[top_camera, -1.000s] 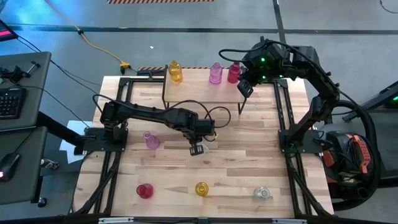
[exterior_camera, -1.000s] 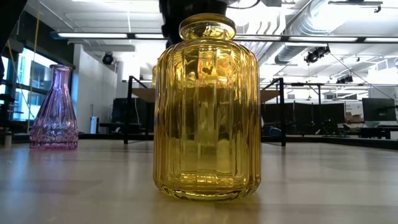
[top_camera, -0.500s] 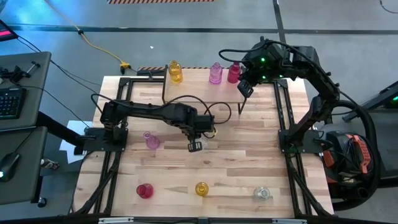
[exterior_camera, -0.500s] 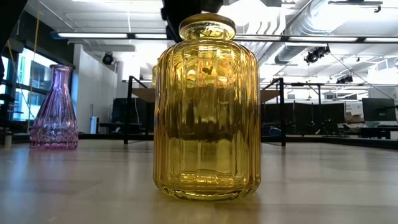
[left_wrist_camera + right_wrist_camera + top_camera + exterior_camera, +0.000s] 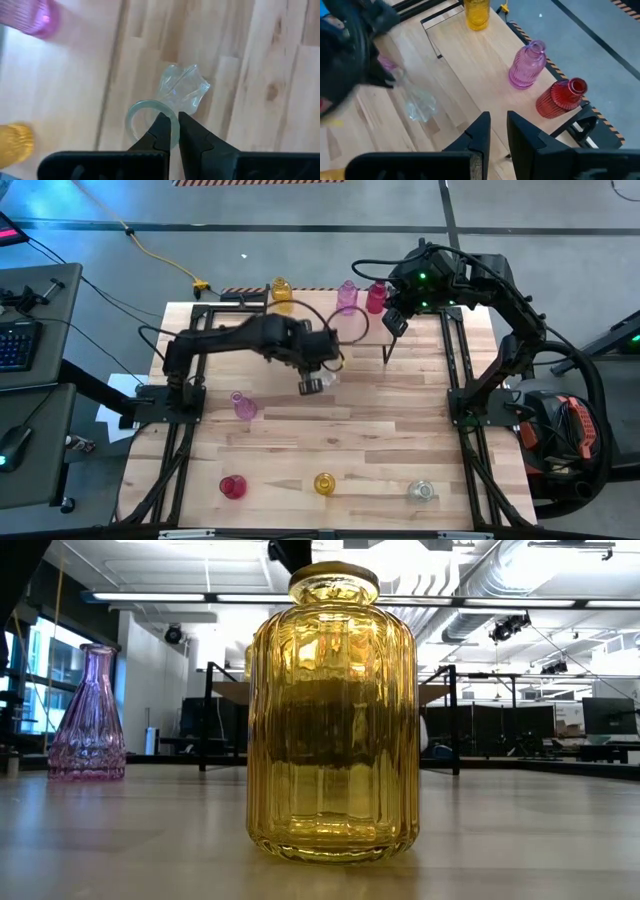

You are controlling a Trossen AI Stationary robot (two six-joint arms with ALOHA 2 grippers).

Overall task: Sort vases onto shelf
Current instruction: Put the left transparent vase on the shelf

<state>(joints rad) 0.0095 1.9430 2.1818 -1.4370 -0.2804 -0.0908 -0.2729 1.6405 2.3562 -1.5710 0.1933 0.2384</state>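
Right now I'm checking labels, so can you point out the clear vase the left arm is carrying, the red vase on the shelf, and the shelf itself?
clear vase (image 5: pixel 184 88), left wrist view, on its glass body.
red vase (image 5: pixel 560 100), right wrist view, on its ribbed side.
shelf (image 5: pixel 470 55), right wrist view, on bare board.

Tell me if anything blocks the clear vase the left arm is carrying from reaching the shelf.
Nothing visible does. The left gripper pinches the clear vase by its rim, near the shelf. The yellow vase, pink vase and red vase line its far edge, leaving open board.
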